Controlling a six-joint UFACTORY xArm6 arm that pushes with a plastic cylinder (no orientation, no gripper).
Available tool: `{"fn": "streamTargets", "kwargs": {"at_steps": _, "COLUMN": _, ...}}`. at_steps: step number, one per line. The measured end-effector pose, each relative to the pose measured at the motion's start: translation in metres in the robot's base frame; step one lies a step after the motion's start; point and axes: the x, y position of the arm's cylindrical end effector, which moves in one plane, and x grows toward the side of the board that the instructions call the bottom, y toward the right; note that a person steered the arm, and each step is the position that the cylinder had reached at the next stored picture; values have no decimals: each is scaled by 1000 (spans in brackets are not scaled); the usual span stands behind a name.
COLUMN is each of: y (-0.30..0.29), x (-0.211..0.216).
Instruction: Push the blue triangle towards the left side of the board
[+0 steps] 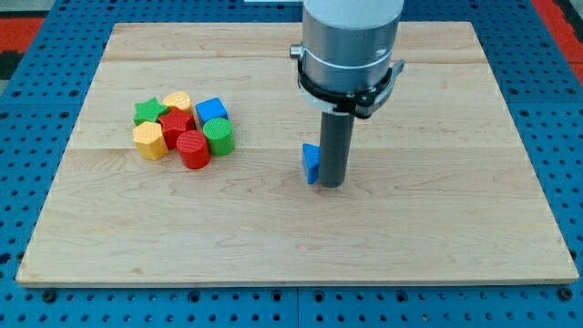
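The blue triangle (311,163) lies near the middle of the wooden board (291,237), partly hidden by my rod. My tip (333,185) stands right against the triangle's right side, touching or nearly touching it. The rod hangs from a grey cylindrical arm end at the view's top centre.
A tight cluster of blocks sits at the view's left: a green star (146,111), a yellow block (178,100), a blue cube (209,110), a red block (175,124), a green cylinder (218,136), a red cylinder (193,149) and a yellow-orange hexagon (149,141). A blue pegboard surrounds the board.
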Motion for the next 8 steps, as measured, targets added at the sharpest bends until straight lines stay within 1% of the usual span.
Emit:
{"fn": "streamTargets", "kwargs": {"at_steps": 2, "y": 11, "x": -28}}
{"fn": "streamTargets", "kwargs": {"at_steps": 3, "y": 9, "x": -48}}
{"fn": "streamTargets", "kwargs": {"at_steps": 4, "y": -4, "x": -58}}
{"fn": "streamTargets", "kwargs": {"at_steps": 6, "y": -52, "x": -55}}
{"fn": "streamTargets", "kwargs": {"at_steps": 8, "y": -59, "x": -20}}
